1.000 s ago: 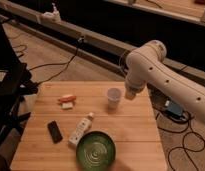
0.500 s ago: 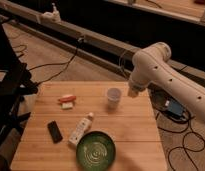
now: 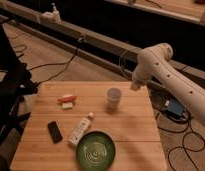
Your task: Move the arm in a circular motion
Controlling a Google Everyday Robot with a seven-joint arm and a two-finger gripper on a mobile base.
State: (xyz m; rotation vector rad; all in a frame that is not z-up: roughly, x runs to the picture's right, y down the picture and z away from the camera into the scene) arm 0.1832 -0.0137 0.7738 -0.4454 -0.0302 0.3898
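my arm (image 3: pixel 176 87): white, glossy, dotted tube, extends from right, bends down; gripper (image 3: pixel 134 86) closed, hanging near table's (image 3: pixel 131 127) far right corner

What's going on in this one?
A white robot arm reaches in from the right, handling nothing. Its gripper is shut and empty, hanging near the far right corner of the wooden table, just right of the paper cup. The green plate, bottle and other items lie untouched.
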